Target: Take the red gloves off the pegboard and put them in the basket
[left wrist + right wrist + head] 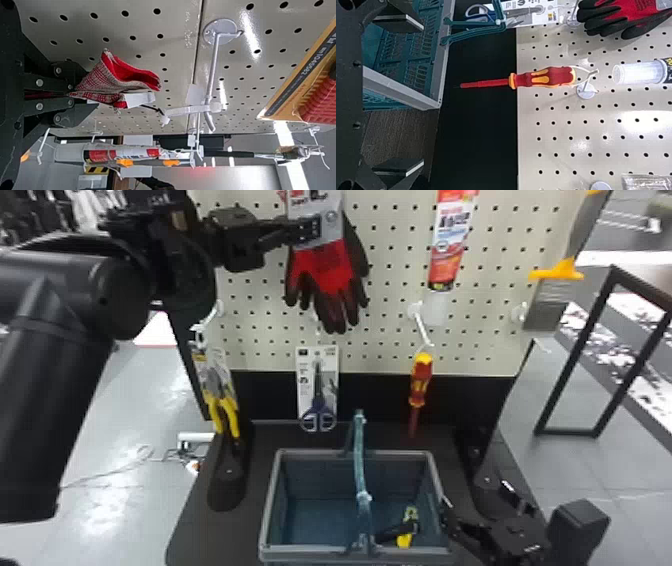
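Two arms show in the head view; the left gripper (311, 231) is closed on the upper part of the gloves (325, 270), across their grey card (306, 210); the gloves are at the pegboard (260, 325), finger ends down, above the scissors (318, 407) and well above the basket (310, 549). The right gripper (476, 494) is low beside the basket, on its right; the basket sits on a black base (200, 515), its handle (359, 462) upright, with a yellow and black tool (407, 530) inside; the pliers (220, 400) hang to the left, the screwdriver (421, 375) to the right, under a red and white tube (450, 245).

In the left wrist view, the left gripper (82, 94) has its fingers pinched together on the red and grey cuff (115, 75); a thin black tie (152, 107) runs from the gloves to a white loop (190, 110) at the metal hook (212, 71).

In the right wrist view, the right gripper (423, 94) stands wide, nothing between its fingers; the basket is near it, the screwdriver farther off, hanging from its own hook.
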Available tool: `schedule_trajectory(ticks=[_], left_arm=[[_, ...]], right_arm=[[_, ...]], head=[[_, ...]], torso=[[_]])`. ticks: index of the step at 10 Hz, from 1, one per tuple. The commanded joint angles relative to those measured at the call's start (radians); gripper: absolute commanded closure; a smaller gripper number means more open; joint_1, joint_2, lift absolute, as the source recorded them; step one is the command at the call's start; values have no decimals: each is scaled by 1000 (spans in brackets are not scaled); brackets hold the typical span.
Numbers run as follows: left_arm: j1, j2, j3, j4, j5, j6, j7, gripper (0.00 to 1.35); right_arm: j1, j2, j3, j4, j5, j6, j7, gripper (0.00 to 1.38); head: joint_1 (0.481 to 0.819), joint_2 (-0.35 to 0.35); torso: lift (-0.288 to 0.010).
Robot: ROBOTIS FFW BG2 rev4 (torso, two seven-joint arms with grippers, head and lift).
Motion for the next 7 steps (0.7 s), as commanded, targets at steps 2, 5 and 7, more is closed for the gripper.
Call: schedule_trajectory(ticks=[2,5,7], left_arm=[[-1,2,-2,0,0,0,0,1133],[-3,5,-6,0,2,0,0,1133],[-3,11,-8,-9,2,5,0,1133]], right_arm=[[0,0,0,0,0,0,0,116],[0,0,0,-2,2,0,0,116],[0,0,0,-2,0,0,-2,117]], head=[[549,0],[549,0],[549,0]], torso=[[-100],[-100],[-100]])
